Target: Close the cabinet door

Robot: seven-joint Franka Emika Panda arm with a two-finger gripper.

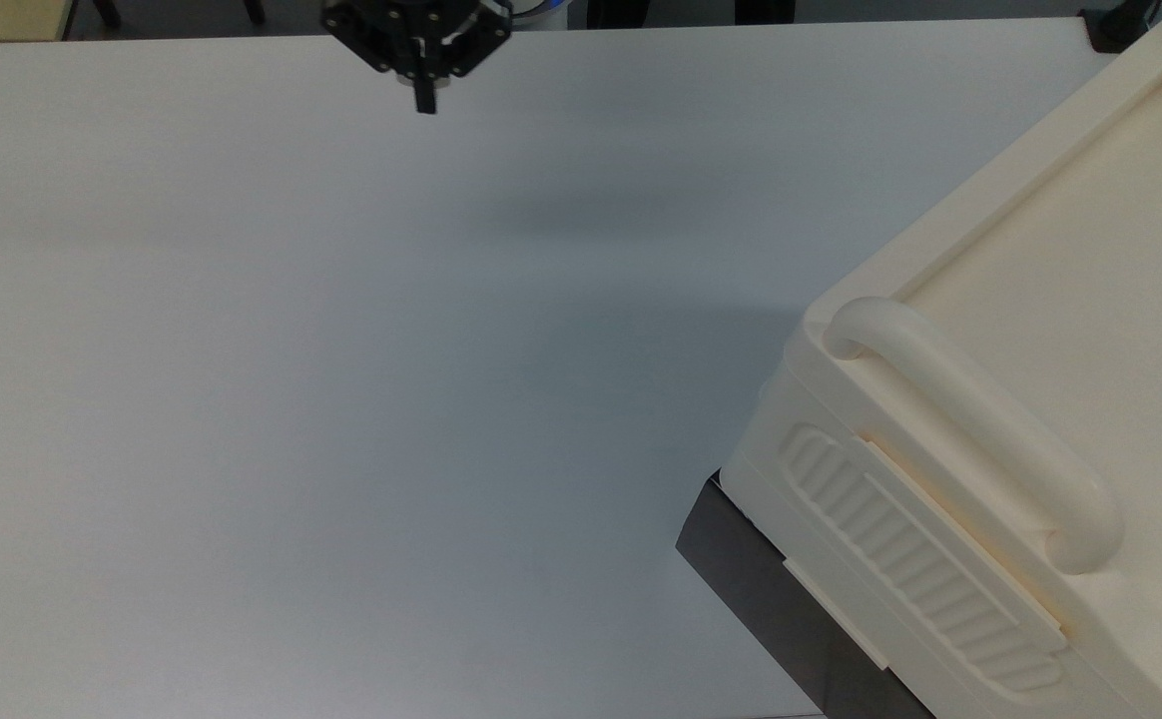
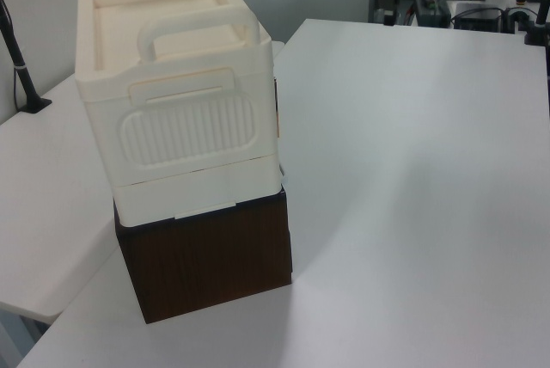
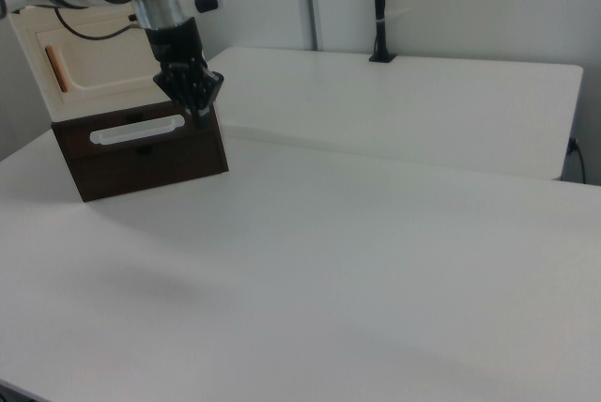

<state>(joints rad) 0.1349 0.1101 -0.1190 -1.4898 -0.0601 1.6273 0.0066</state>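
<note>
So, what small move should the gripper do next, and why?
Probably only a small lift to park: the door looks flush with the cabinet, and the shut gripper hangs over bare table, well apart from the cabinet in the top view.
</note>
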